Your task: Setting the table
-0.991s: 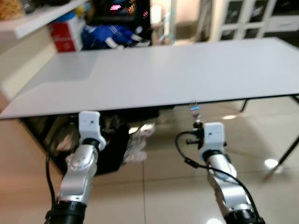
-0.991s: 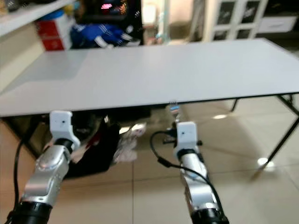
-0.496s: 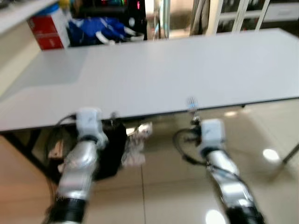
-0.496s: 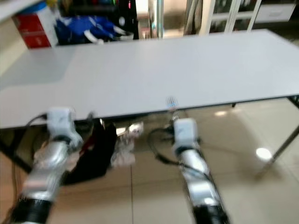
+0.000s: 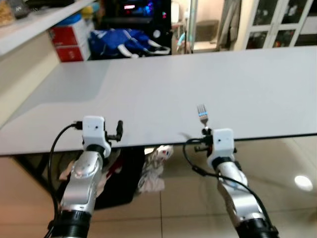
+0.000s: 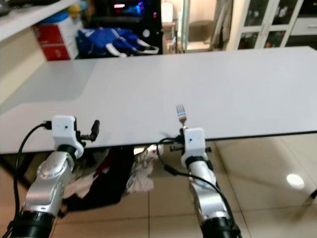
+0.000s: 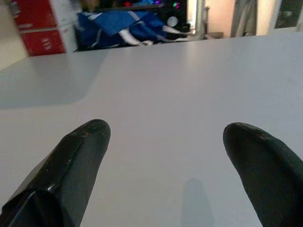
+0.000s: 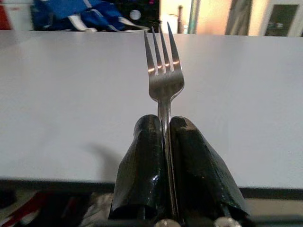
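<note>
A wide white table (image 5: 158,84) stretches in front of me, its top bare. My right gripper (image 5: 203,130) is at the table's near edge, shut on the handle of a metal fork (image 5: 201,114). The fork (image 8: 164,79) points forward with its tines over the tabletop, clamped between the two black fingers (image 8: 142,156). My left gripper (image 7: 165,137) is open and holds nothing, just above the near edge further left. One of its fingertips (image 5: 119,127) shows beside the white wrist block.
Under the table lie a black bag (image 5: 124,178) and crumpled cloths (image 5: 154,168) on the tiled floor. Beyond the far edge are a blue bag (image 5: 124,39) and a red box (image 5: 69,42). A shelf (image 5: 34,27) runs along the left; glass-door cabinets (image 5: 277,25) stand at the back right.
The camera has moved nearer the table. Both grippers have moved forward to the table's edge, and the fork's tines now reach over the tabletop.
</note>
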Robot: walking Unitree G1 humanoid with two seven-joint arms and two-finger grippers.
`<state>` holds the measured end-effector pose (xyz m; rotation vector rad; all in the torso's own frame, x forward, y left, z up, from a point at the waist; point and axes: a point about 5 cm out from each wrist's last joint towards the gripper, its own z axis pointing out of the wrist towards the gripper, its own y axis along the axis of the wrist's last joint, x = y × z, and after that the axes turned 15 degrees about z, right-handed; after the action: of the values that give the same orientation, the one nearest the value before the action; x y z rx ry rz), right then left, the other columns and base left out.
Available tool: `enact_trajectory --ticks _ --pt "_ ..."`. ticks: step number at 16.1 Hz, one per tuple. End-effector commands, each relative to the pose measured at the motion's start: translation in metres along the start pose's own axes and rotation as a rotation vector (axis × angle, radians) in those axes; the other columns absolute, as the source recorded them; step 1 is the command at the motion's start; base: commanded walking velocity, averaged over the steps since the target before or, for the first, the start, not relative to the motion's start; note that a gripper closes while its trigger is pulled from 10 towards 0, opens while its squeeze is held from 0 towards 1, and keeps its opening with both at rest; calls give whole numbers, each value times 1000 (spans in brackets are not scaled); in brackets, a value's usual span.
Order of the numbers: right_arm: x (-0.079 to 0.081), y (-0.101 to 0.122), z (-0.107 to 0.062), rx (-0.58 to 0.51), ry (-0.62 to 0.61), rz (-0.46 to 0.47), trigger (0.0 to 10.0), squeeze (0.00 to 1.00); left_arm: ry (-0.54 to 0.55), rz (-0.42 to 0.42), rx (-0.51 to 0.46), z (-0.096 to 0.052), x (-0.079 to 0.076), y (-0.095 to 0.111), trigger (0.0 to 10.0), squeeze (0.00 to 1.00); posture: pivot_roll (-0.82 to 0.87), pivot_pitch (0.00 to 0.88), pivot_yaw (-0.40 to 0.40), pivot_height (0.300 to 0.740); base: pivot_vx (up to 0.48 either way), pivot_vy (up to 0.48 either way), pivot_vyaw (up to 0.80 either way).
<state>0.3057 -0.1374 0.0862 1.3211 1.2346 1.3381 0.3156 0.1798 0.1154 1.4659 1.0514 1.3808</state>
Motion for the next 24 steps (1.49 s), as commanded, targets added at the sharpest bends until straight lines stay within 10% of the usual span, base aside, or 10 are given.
enact_trajectory --ticks 1,7,8,14,24 --pt "-4 5 1 -24 -6 -6 0 0 -17 4 -10 1 -5 4 10000 0 -124 0 81 740 431 0 0" --pt "-4 4 2 -13 -4 -10 0 0 -16 -9 -17 1 -6 3 10000 0 -124 0 79 740 432 0 0" --pt "-8 4 5 2 -50 -19 10000 0 -18 -10 -32 0 -7 5 10000 0 -124 0 78 740 0 0 0" --pt "-12 49 38 -67 -70 -41 10000 0 -28 -14 -53 -1 -10 8 10000 0 -127 0 81 740 0 0 0" --pt "-46 35 67 140 -273 29 10000 0 -26 18 -17 -22 -2 0 10000 0 -31 0 74 740 0 0 0"
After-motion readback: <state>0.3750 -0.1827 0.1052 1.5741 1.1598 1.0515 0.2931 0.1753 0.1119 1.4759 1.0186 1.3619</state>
